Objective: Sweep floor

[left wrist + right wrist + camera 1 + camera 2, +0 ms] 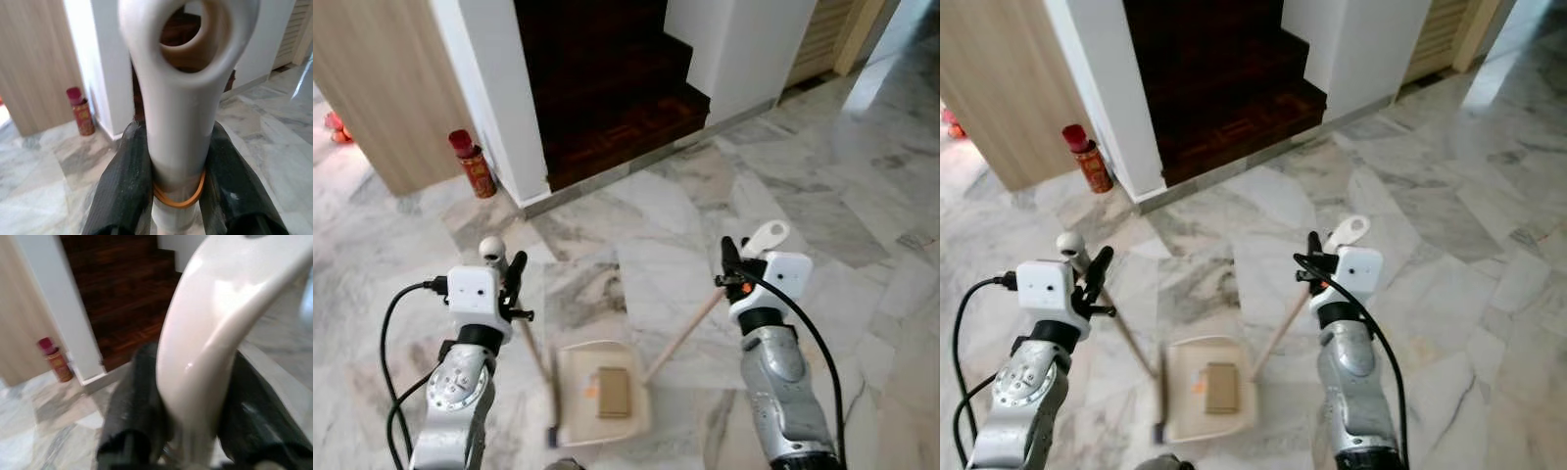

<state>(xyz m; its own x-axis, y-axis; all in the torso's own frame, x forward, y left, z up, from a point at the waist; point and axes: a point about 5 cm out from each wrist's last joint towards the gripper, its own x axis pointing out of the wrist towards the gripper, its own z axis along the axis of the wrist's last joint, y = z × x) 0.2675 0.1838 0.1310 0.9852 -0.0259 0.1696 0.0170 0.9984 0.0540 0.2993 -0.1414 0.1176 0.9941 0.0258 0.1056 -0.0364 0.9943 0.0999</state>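
We clamp the broom handle (495, 251) in the left gripper (514, 279) and the dustpan handle (766, 238) in the right gripper (728, 257), keeping the dustpan (576, 394) near with the brown scrap (613, 392) already in it.

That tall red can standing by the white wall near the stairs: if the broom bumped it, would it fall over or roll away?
Probably it would tip. The red can stands upright and looks tall for its narrow base, on smooth marble floor, so a knock might topple it. Being round, it could then roll. How full or heavy it is cannot be judged.
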